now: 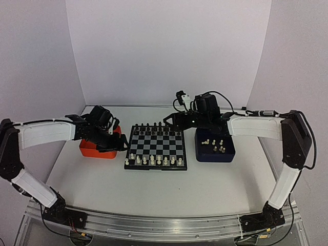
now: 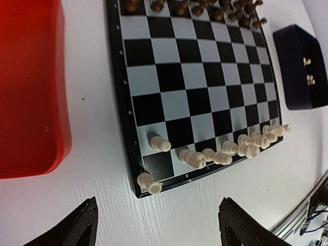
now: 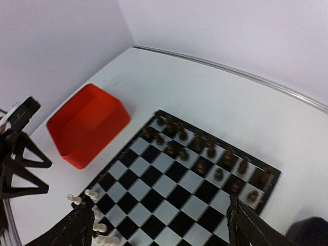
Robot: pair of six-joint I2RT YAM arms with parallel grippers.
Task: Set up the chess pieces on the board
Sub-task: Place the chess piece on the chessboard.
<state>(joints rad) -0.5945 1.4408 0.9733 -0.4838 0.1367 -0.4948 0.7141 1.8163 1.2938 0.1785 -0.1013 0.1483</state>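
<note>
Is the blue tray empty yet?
Not empty: the top view shows several white pieces lying inside the blue tray.

board (image 1: 156,145): black and light-grey checkered, flat, mid-desk (image 1: 102,184).
chess pieces (image 1: 152,161): dark brown along the board's far edge; cream-white, most along the board's near edge; several in right blue tray (image 1: 215,159).

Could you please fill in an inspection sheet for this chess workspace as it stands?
Surface: white table, plain and flat.
Job's things: board centred; chess pieces along its near and far edges, more loose in the dark blue tray.
Clutter: orange tray left of board.
Grippers: left gripper and right gripper both open, holding nothing.
Cables: black cables loop above the right arm.
Surroundings: white walls; metal rail at near edge.
</note>
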